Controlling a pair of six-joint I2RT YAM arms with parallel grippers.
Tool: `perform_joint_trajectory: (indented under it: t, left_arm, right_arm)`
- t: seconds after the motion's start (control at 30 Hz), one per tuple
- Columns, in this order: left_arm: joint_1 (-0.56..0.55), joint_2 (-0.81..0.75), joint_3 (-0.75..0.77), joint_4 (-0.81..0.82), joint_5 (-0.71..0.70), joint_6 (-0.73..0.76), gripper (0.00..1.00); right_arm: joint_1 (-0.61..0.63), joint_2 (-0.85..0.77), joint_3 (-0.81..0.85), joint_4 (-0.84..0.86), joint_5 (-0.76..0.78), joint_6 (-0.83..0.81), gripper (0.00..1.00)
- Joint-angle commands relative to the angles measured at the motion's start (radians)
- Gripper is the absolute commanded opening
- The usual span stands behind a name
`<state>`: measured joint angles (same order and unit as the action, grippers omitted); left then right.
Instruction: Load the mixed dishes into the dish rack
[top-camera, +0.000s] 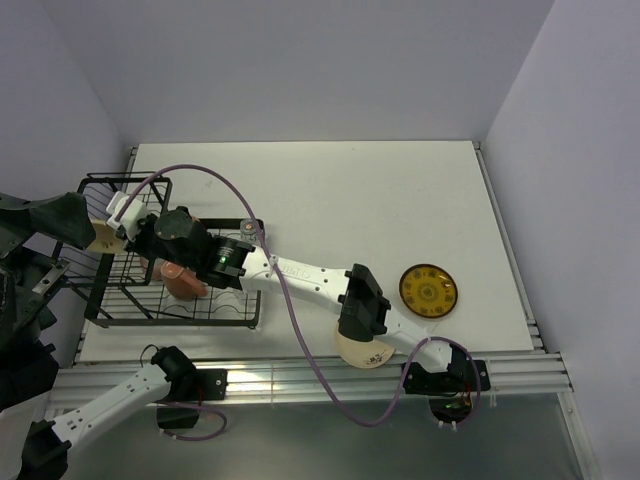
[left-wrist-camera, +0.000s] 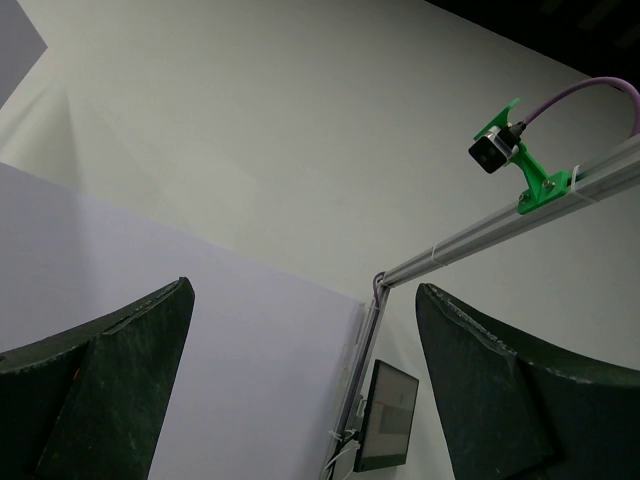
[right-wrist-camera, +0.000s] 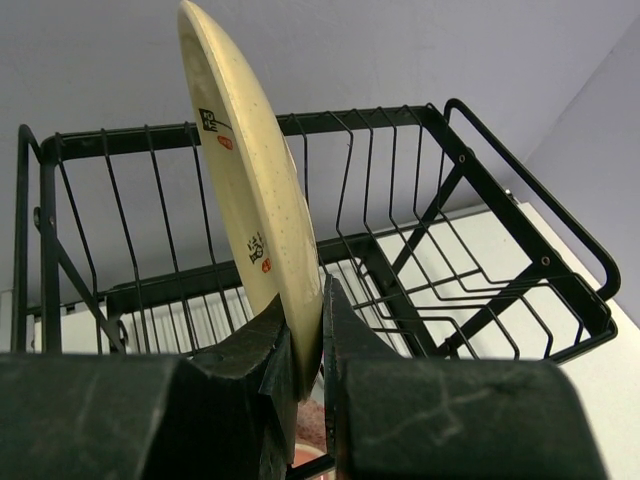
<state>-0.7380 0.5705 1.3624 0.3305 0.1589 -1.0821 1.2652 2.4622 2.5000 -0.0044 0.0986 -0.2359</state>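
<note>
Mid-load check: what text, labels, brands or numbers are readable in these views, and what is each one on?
No text is legible in any view.
Cream plate, face toward the right wrist camera: a black stamp with a red mark below it, too small to read.
Same plate, lower down: a second black stamp, blurred.
Monitor in the left wrist view: screen content too small to read.
</note>
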Motion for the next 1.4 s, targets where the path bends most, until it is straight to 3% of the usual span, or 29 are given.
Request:
perform_joint_trajectory:
  t: [0.0,0.07,0.53,0.67,0.9,1.07,1.37]
  left_arm:
    - [0.005,-0.009,-0.002,0.010,-0.009,0.005,0.99]
    - [0.005,-0.008,0.000,0.013,-0.007,0.005,0.99]
    - [0.005,0.005,-0.008,0.028,-0.007,0.004,0.99]
    - [0.003,0.008,-0.011,0.033,-0.009,0.005,0.99]
    - [0.005,0.014,-0.017,0.045,-0.007,0.004,0.99]
    - [0.003,0.014,-0.020,0.045,-0.007,0.004,0.99]
    - [0.005,0.025,-0.036,0.067,-0.002,-0.002,0.99]
  right_arm:
    - [-0.007,0.011,0.005,0.066,0.016,0.004,0.04]
    - [-0.007,0.006,0.002,0.064,0.012,0.003,0.11]
    - [-0.010,-0.009,-0.026,0.058,-0.002,0.000,0.23]
    - [-0.009,-0.017,-0.038,0.052,-0.004,0.001,0.33]
    - [-0.009,-0.028,-0.039,0.052,-0.004,0.003,0.40]
    - [-0.015,-0.042,-0.033,0.055,-0.002,0.003,0.54]
    - [-0.027,-0.071,-0.018,0.050,0.001,-0.003,0.65]
